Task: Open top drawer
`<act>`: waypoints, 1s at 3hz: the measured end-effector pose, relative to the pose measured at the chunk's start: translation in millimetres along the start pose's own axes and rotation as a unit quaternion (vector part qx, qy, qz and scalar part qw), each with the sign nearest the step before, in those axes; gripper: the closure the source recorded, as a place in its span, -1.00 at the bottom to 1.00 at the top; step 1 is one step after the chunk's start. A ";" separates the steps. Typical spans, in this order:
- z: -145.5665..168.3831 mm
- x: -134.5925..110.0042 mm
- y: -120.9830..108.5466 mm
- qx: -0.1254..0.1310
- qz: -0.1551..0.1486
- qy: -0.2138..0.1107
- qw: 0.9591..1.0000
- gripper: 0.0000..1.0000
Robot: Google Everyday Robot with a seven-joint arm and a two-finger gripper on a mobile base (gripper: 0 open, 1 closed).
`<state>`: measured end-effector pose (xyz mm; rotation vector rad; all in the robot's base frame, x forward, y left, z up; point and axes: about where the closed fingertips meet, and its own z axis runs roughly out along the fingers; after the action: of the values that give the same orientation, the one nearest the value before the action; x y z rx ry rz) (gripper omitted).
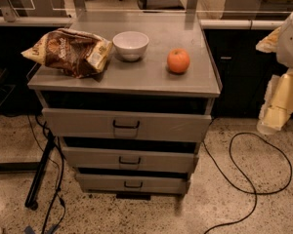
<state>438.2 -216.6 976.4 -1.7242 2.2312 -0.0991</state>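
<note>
The top drawer (83,123) is the widest grey metal front of three, just under the cabinet top, with a small black pull handle (126,125) at its centre. A dark gap shows above its front. My gripper (275,112) and arm show as white and yellowish parts at the right edge of the camera view. The gripper hangs to the right of the cabinet at a height above the cabinet top, well apart from the handle and touching nothing.
On the cabinet top (151,74) lie a brown chip bag (68,51), a white bowl (130,45) and an orange (178,61). Two shallower drawers (129,160) sit below. Black cables (244,174) loop on the floor to the right and left.
</note>
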 end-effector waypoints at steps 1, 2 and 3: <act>0.0 0.0 0.0 0.000 0.000 0.000 1.000 -1.00; 51.1 -13.0 17.3 0.005 -0.006 -0.027 1.000 -1.00; 51.1 -13.0 17.3 0.005 -0.006 -0.027 1.000 -1.00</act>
<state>439.8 -192.5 926.5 -1.7143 2.1781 -0.0657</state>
